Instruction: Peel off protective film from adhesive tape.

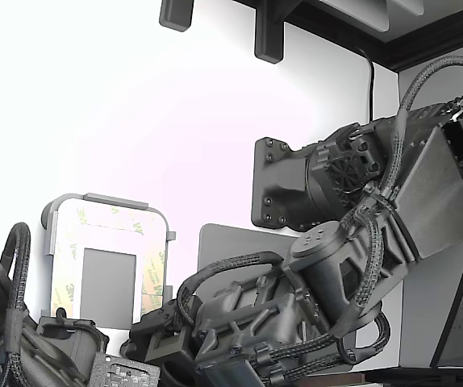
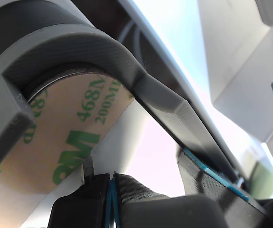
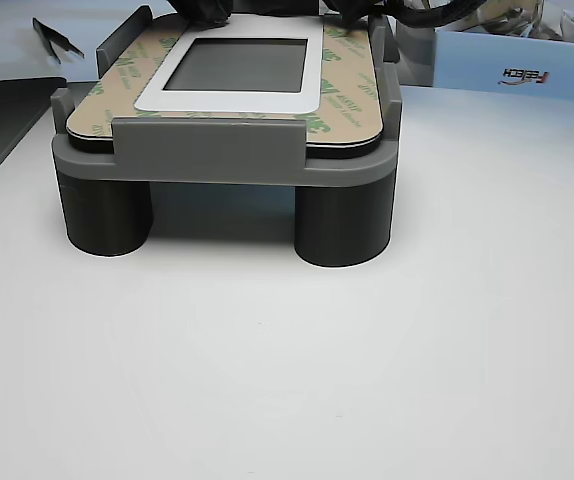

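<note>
Closing on the film point(image 2: 74, 142), the gripper point(image 2: 112, 183) sits at the holder point(image 2: 70, 42) corner, fingers seemingly pinched together, perhaps on the film's edge. Film covers the tape inside the holder; next, lift slowly.

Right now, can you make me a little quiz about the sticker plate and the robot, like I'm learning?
1. True or false: the protective film with green 3M logos still covers the tape around the grey rectangle.
2. In the other view, what does the grey holder stand on?
A. round dark legs
B. a stack of books
C. a blue box
3. Fill in: in the exterior view, the plate sits toward the view's ____ side.

Key
1. True; no strip looks lifted.
2. A, see two legs.
3. Left, with the arm to the right. The gripper shows blue-lined jaws pressed together near the film's edge.
</note>
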Motion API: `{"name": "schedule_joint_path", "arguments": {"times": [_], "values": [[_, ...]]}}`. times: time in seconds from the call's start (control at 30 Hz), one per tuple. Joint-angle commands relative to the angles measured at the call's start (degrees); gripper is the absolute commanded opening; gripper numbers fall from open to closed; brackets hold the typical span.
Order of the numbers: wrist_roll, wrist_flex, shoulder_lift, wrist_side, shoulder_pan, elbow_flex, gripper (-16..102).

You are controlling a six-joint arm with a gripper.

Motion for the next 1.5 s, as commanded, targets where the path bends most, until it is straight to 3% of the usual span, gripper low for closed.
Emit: {"name": "schedule_joint_path", "arguments": {"times": [0.0, 1.47], "values": [[0.2, -0.2, 1.5, -0.3, -0.7, -1.7, -10], [1.1, 2.4, -0.5, -1.7, -1.3, -5.4, -10]]}}
